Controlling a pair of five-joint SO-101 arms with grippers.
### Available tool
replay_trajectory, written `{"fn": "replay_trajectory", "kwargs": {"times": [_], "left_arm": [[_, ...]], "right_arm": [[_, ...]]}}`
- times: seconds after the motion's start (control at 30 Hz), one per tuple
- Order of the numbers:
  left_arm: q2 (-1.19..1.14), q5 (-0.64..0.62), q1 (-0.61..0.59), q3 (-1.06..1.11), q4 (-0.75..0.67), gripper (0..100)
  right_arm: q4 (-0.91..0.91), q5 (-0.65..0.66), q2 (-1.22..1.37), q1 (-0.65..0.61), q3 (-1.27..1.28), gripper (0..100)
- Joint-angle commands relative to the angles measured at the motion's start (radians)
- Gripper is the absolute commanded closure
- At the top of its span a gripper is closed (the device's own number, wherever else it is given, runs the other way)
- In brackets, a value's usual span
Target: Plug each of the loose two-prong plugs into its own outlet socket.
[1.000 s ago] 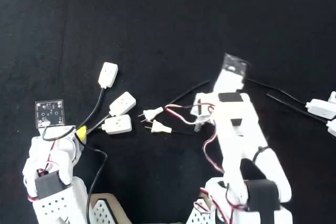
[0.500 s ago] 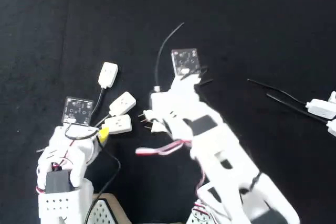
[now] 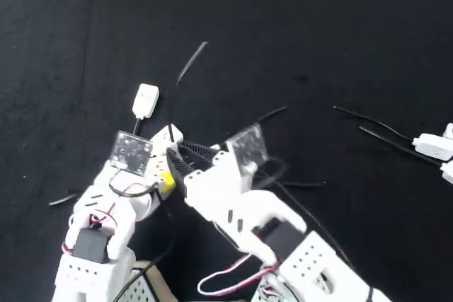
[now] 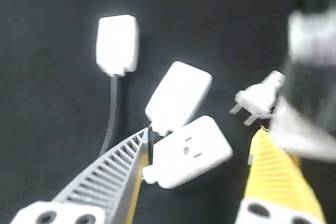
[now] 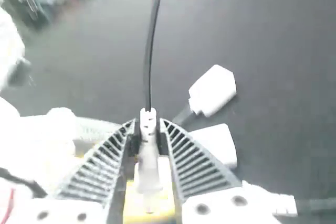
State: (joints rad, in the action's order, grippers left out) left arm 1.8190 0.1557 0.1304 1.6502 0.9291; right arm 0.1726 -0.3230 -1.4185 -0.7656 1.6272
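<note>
Three white outlet sockets lie left of centre: the far socket (image 3: 145, 100) (image 4: 117, 43), the middle socket (image 3: 168, 135) (image 4: 178, 95) and the near socket (image 4: 186, 150). My left gripper (image 4: 202, 134) (image 3: 166, 175) is open, with its grey and yellow fingers on either side of the near socket. My right gripper (image 5: 147, 124) (image 3: 187, 167) is shut on a white two-prong plug (image 5: 147, 153), close beside the left gripper. The plug's black cable (image 5: 152, 40) (image 3: 190, 65) rises away from it. A second plug (image 4: 257, 98) sits next to the right arm, prongs toward the sockets.
More white plug or socket bodies (image 3: 432, 145) with thin black cables (image 3: 375, 129) lie at the right edge of the black cloth. The two arms crowd together over the sockets. Open cloth stretches across the far half of the table.
My right arm has swung left across the table to the sockets, taking a plug and its cable with it. My left arm has moved forward and to the right, over the near socket.
</note>
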Motion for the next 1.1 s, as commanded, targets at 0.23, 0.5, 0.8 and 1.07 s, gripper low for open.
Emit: {"fn": "replay_trajectory", "kwargs": {"times": [0.23, 0.5, 0.8, 1.07], "left_arm": [[0.006, -0.012, 0.045, -0.015, -0.021, 73], [0.005, -0.021, -0.028, -0.054, -0.025, 80], [0.005, -0.020, 0.012, -0.053, 0.005, 80], [0.006, -0.021, 0.127, -0.076, 0.017, 80]], "right_arm": [[0.072, -0.100, -0.205, 0.005, 0.068, 98.6], [0.135, -0.106, -0.176, 0.003, 0.068, 98.6], [0.141, -0.106, -0.183, 0.003, 0.068, 98.6], [0.075, -0.198, -0.174, 0.009, 0.068, 98.6]]}}
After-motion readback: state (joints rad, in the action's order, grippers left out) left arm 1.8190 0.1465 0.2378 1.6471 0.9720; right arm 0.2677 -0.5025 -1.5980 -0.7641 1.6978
